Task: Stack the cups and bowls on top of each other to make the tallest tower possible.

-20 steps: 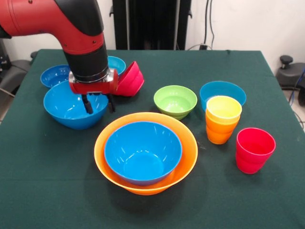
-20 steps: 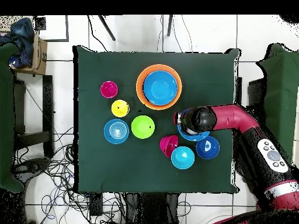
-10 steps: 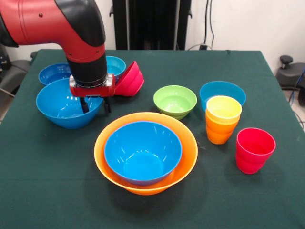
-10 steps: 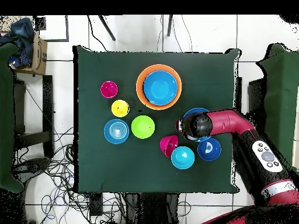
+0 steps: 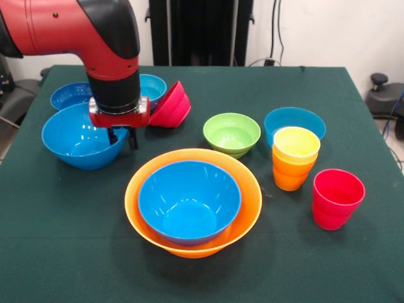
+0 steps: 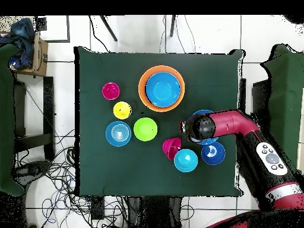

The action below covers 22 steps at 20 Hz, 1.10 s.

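Jaws (image 5: 122, 137) clamped on the near rim of 1 large blue bowl (image 5: 72, 140), tower (image 5: 192, 201) beside.

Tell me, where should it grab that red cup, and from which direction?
By the rim, I'd say, from straight above. The red cup stands upright with its mouth open upward and table free around it, so one finger could go inside and one outside the thin wall.

I'm seeing a blue bowl (image 5: 188, 201) sitting in an orange bowl (image 5: 243, 214), a green bowl (image 5: 231, 133) at centre, and a dark green cloth (image 5: 63, 252).
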Each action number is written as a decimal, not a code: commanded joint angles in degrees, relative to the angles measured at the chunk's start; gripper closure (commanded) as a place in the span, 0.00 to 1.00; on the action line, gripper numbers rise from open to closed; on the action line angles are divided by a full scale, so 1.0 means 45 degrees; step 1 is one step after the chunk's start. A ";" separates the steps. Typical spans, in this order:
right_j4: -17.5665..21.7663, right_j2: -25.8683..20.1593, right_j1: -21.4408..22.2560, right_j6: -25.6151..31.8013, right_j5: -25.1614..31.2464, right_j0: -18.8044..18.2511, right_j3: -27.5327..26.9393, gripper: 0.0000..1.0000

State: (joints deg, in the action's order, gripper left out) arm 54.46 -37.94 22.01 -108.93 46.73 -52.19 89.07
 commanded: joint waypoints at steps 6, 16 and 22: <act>0.1290 0.0687 -0.0358 0.4659 0.0088 -0.0008 0.0598 1.00; -0.0941 -0.0368 0.1414 0.5569 0.2262 -0.0370 0.0546 1.00; -0.2174 -0.0771 0.1993 0.5998 0.3529 -0.0476 0.0023 1.00</act>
State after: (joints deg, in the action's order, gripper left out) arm 47.01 -39.23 29.56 -101.83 54.25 -54.80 90.37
